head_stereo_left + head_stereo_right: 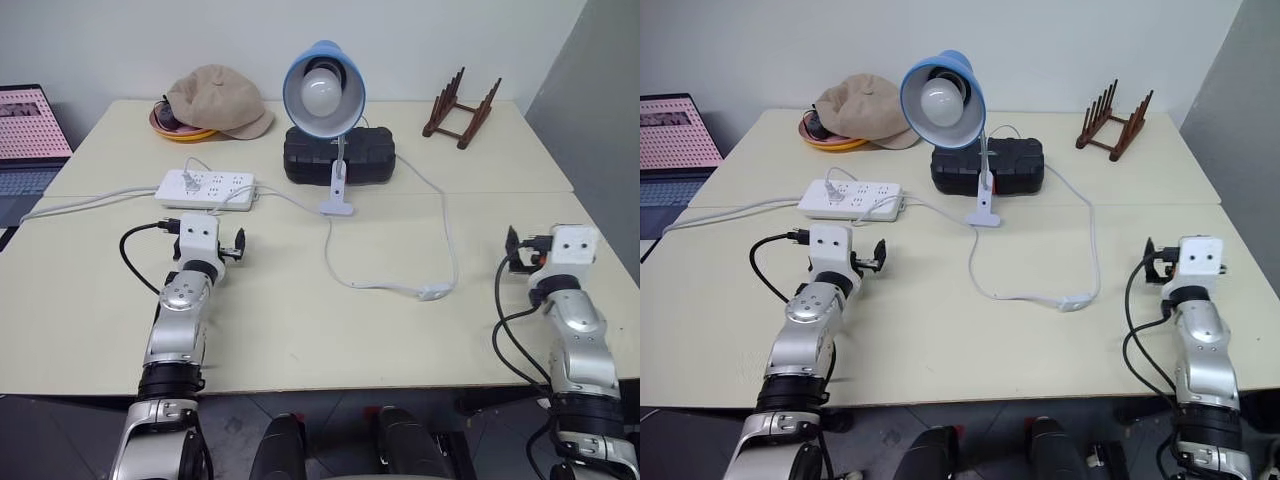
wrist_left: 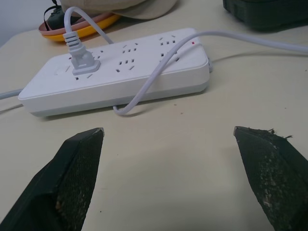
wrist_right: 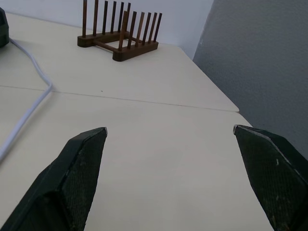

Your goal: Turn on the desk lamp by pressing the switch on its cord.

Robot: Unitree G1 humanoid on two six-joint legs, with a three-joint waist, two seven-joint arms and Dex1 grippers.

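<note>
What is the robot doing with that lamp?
The robot wants to switch on the desk lamp, but it hasn't touched anything yet. The left gripper and the right gripper are both open and hold nothing. The little switch sits on the cord on the table, between the two arms. The lamp's bulb looks unlit. The left gripper faces the power strip.

I see the desk lamp point(image 1: 324, 88) standing upright on its white clip base at mid-table, blue shade facing me, bulb unlit. Its thin white cord point(image 1: 330, 252) loops toward me across the tabletop. The switch point(image 1: 432, 293) lies flat on the table.
</note>
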